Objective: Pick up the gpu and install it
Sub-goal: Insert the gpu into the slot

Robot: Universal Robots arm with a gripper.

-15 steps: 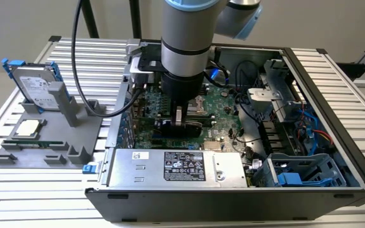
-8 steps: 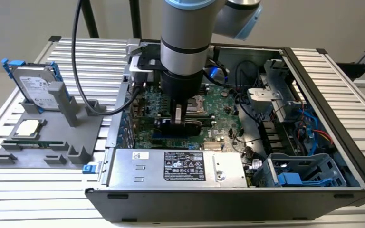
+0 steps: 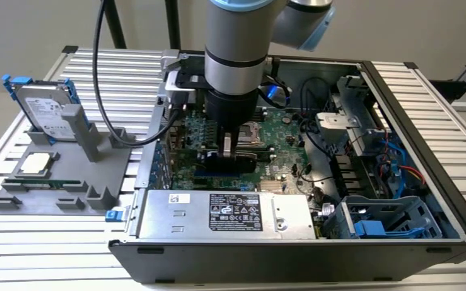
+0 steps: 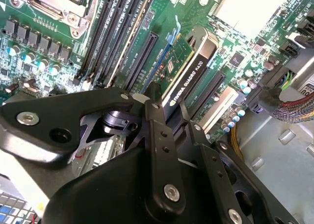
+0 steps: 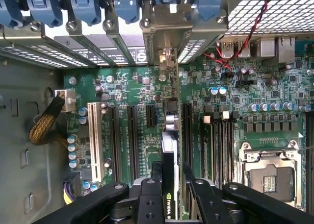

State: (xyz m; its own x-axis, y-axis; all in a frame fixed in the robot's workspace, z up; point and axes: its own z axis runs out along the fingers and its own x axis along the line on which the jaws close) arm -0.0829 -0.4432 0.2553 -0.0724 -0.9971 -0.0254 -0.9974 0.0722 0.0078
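We see the gpu (image 4: 189, 69) standing on edge over the motherboard (image 4: 44, 33) inside the open computer case (image 3: 427, 121), its black cooler edge facing us in the second wrist view and its green board face beside it. Its lower edge is hidden, so we cannot tell whether it sits fully in a slot. In the first wrist view the gpu (image 5: 169, 158) runs between two long black expansion slots, its metal bracket end reaching toward the case's rear wall with the blue clips (image 5: 83, 3); the near end is cut off behind the pincer (image 5: 169, 194). The pincer (image 4: 169, 111) is closed on the card, one black finger (image 4: 154, 116) pressed to each face. In the exterior view the arm (image 3: 233, 60) blocks most of the card, and the pincer (image 3: 229, 154) shows low over the board's middle. The power supply (image 3: 225, 212) lies along the case's front edge. On the table's left side, a grey holder (image 3: 95, 176) carries a hard drive (image 3: 47, 109) with blue rails.
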